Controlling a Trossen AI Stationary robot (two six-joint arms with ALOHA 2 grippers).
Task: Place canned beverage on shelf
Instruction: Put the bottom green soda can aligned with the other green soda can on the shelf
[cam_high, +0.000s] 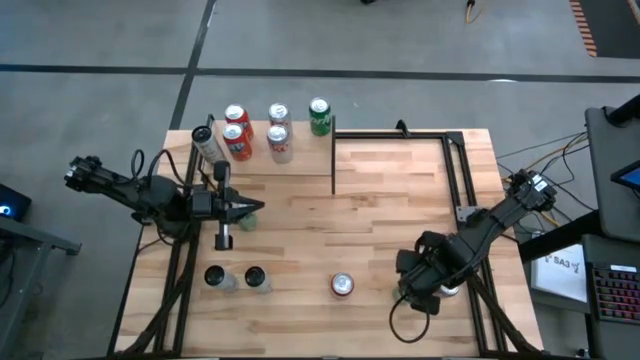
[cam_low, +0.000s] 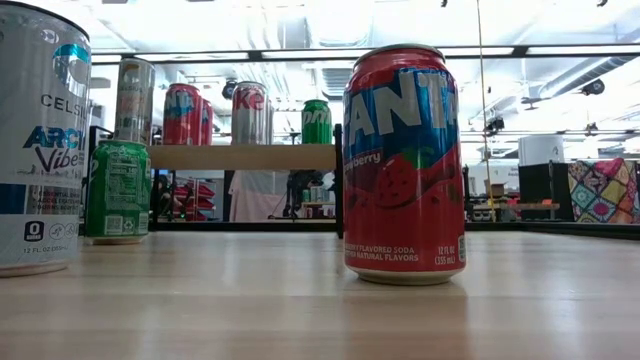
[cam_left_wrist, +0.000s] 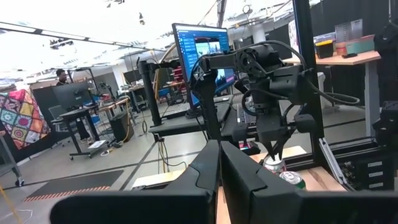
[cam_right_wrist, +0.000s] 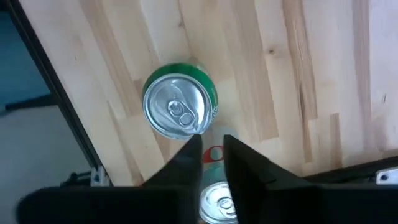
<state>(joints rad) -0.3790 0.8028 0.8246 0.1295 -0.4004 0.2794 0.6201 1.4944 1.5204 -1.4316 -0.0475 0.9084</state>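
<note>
right gripper hangs tips-down over two cans at its corner of the counter. its fingers stand a narrow gap apart and i see nothing clamped between them.
- directly under the tips: a silver-topped can with a red mark on its side, mostly hidden by the fingers.
- just ahead of the tips: a green can, upright, very near the first one. whether the two touch i cannot tell.

judgement: the step is the pick.
- the gap looks too narrow for a can body, so widen it before dropping.
- centre over one lid only and keep the far finger off the neighbour, or it will tip.
- grip mid-body and lift straight up.

the shelf is well apart from this gripper, at the counter's opposite far corner. it carries six cans, two red, three pale and one green, so pick a bare patch there.

left gripper waits with fingers together, holding nothing, between shelf and counter edge.

all visible lids look sealed, so contents are unknown. a red can stands alone, off to the right gripper's side.
</note>
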